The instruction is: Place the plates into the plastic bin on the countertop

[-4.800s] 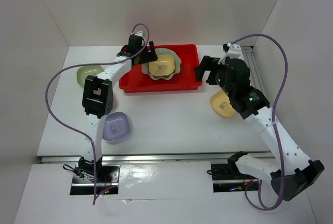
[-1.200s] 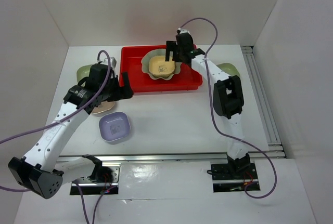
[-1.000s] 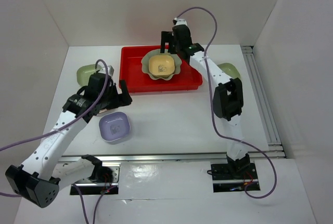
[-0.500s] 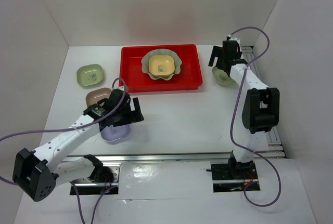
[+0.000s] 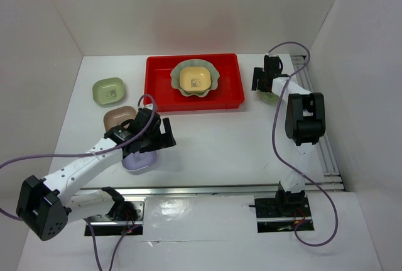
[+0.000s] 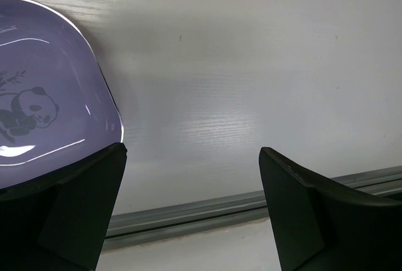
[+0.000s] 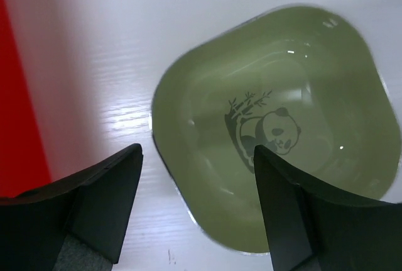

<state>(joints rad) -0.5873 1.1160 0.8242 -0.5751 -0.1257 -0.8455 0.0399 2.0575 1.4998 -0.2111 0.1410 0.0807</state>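
The red plastic bin (image 5: 162,98) holds the pale-green scalloped dish (image 5: 178,82) with a yellow dish (image 5: 195,80) in it. My left gripper (image 5: 158,136) is open, low over the right rim of the lavender dish (image 5: 139,160); in the left wrist view the left finger (image 6: 69,211) overlaps that dish (image 6: 44,114). My right gripper (image 5: 264,80) is open, straddling the left rim of an olive-green dish (image 5: 271,97) that fills the right wrist view (image 7: 276,126). Another olive-green dish (image 5: 108,90) and a tan-brown dish (image 5: 119,117) lie at the left.
A metal rail (image 5: 188,190) runs along the near table edge and shows in the left wrist view (image 6: 220,211). Another rail (image 5: 317,114) runs along the right edge. White walls stand on three sides. The bin's edge (image 7: 16,95) is left of the right gripper.
My right gripper left the bin and came down over the olive-green dish at the right. My left gripper moved from the bin to the lavender dish's right rim.
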